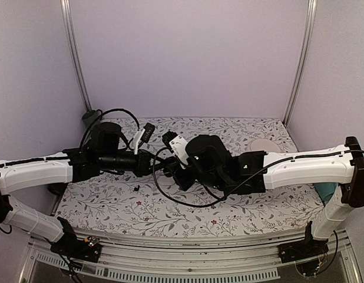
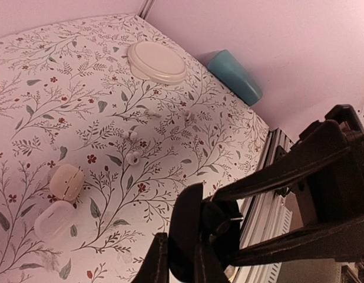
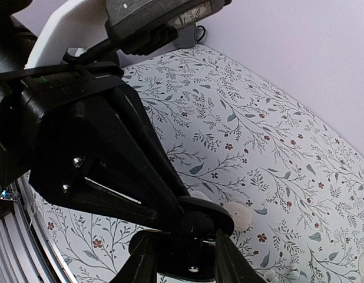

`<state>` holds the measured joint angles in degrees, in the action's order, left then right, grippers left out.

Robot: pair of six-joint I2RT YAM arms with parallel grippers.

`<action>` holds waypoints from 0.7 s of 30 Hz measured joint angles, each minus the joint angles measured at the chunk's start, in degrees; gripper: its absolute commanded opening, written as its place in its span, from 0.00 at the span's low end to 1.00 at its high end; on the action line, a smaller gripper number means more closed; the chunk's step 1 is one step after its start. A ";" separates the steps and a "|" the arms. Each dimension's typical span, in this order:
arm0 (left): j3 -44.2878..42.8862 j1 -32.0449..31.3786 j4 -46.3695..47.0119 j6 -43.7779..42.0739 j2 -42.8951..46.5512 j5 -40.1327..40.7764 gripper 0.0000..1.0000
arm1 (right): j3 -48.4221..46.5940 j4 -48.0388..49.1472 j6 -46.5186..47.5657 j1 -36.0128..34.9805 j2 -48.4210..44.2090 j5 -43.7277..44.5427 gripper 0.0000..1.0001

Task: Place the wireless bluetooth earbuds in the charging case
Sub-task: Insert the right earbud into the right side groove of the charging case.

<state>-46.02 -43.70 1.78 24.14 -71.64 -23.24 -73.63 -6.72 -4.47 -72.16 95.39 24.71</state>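
Above the floral table (image 1: 247, 215), the left pincer (image 2: 182, 260) is pressed onto the black charging case (image 2: 191, 229). The right pincer (image 3: 185, 263) straddles the same case - gripping or merely beside it, I cannot tell. Beyond lie two white ovals (image 2: 67, 181) - then a white dish (image 2: 156, 61).

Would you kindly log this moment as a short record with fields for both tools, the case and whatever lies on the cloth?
left tool: shut on the charging case, held up off the cloth
right tool: fingers either side of the same case; grip unclear
black earbuds: one, it seems, on the floral cloth
white oval objects: two, close together on the floral cloth
white dish: on the cloth near its far corner
teal object: by the wall, nearer the front than the dish
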 measured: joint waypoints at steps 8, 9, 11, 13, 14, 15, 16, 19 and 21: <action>0.04 0.00 -0.02 -0.13 0.00 0.63 0.00 | 0.83 0.85 -3.26 1.40 -0.68 -3.32 0.39; 0.07 0.00 -0.02 -0.15 0.00 0.66 0.00 | 0.92 0.87 -3.63 1.60 -0.81 -3.78 0.40; 0.07 0.00 0.00 -0.15 0.00 0.76 0.00 | 0.96 0.90 -4.24 1.88 -1.03 -4.22 0.40; 0.07 0.00 0.24 -0.13 0.00 0.92 0.00 | 1.14 0.83 -4.90 2.29 -1.16 -4.76 0.41; 0.09 0.00 0.31 -0.13 0.00 1.03 0.00 | 1.22 0.83 -5.29 2.47 -1.18 -5.11 0.41; 0.13 0.00 0.35 -0.15 0.00 1.07 0.00 | 1.25 0.83 -5.53 2.58 -1.18 -5.38 0.41; 0.22 0.00 0.44 -0.15 -0.02 1.14 0.00 | 1.29 0.83 -5.92 2.71 -1.18 -5.70 0.41; 0.42 0.00 0.55 -0.13 -0.02 1.20 0.00 | 1.29 0.79 -6.64 2.97 -1.18 -6.36 0.41; 0.55 0.00 0.68 -0.13 -0.02 1.22 0.00 | 1.38 0.79 -7.13 3.19 -1.18 -6.86 0.41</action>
<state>-45.47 -43.70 2.46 24.01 -71.66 -22.02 -72.25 -5.93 -11.60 -68.97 94.21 17.85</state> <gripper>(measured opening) 0.115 0.411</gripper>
